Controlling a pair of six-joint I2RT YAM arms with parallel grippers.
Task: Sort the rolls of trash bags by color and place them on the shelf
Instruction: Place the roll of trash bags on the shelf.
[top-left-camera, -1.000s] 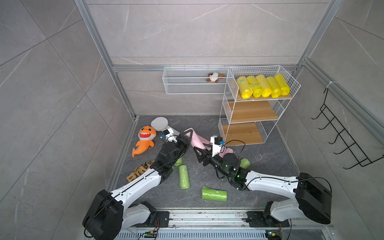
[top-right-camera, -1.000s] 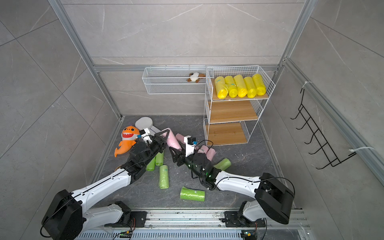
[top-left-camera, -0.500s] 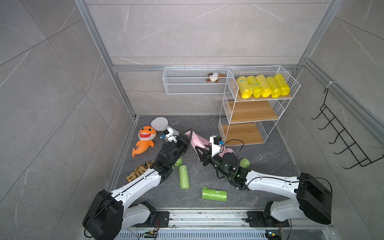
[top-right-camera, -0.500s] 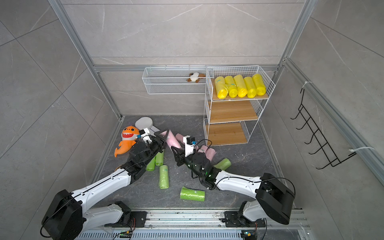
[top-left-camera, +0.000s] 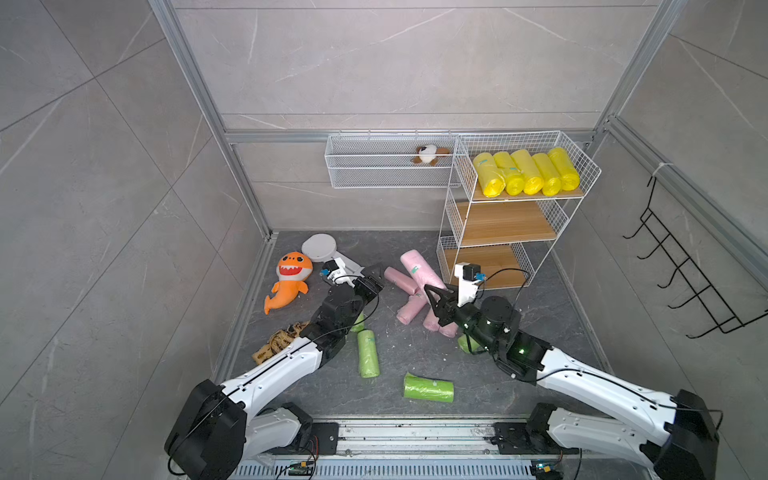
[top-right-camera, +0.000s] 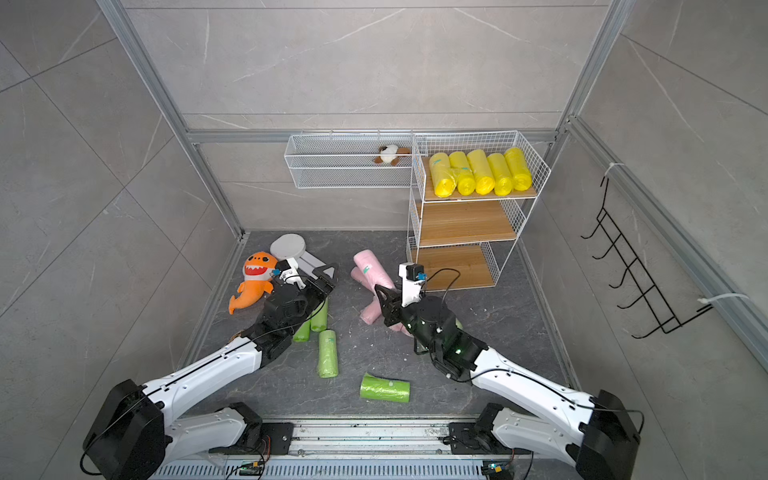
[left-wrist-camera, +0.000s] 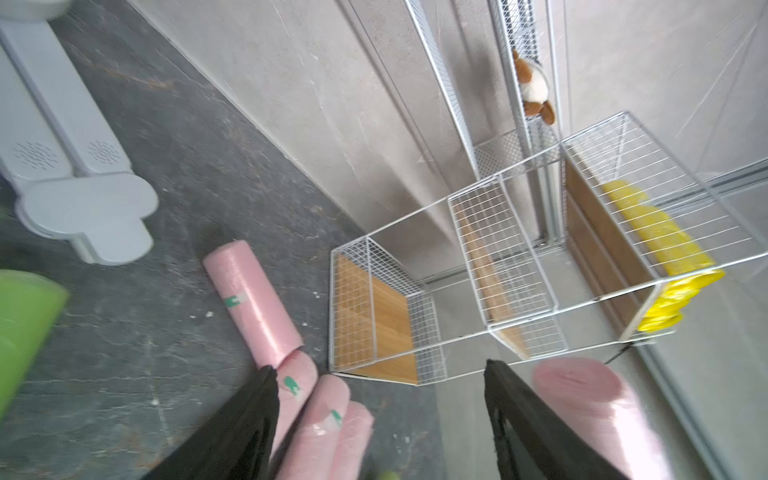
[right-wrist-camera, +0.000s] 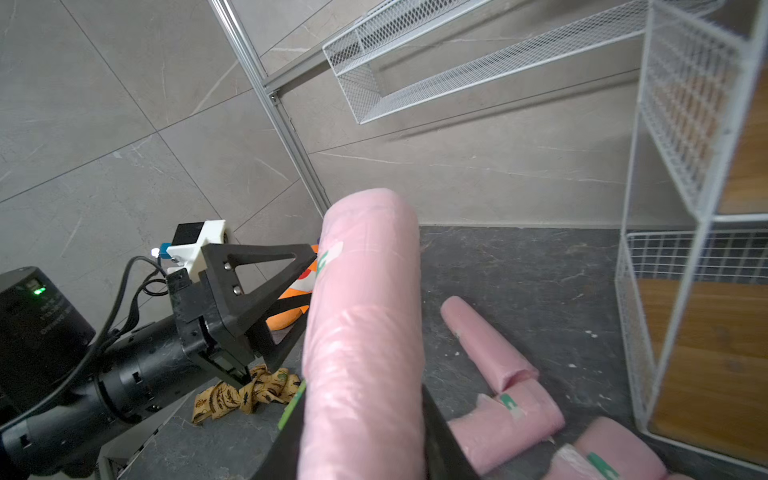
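Three tiers make up the shelf (top-left-camera: 507, 222), which stands far right against the back wall. Its top tier carries all five yellow rolls (top-left-camera: 525, 174) side by side, and the middle and bottom boards are bare.

Five green rolls (top-left-camera: 368, 353) lie scattered on the near floor. Two are partly under the left arm and one is half hidden behind the right arm. Four pink rolls (top-left-camera: 409, 311) lie in a loose heap mid-floor, just left of the shelf's foot.

A fifth pink one, the held roll (right-wrist-camera: 361, 316), is tilted up off the floor above that heap, with its free end pointing toward the back wall.

The right gripper (top-left-camera: 432, 293) pinches it close to its near end, jaws pressed into the plastic from both sides. The left gripper (left-wrist-camera: 378, 370) sits just left of it, jaws spread wide with nothing between them. In the left wrist view the roll's end shows just outside one finger.

The roll looks light, soft and slick. The film should dent under the jaws, so a firm squeeze seems safe. Held this near one end, the long free part may droop or swing, and could catch the wire side of the shelf. A hold across the middle, clear of the teal sticker (right-wrist-camera: 328, 257), would likely carry it steadier.
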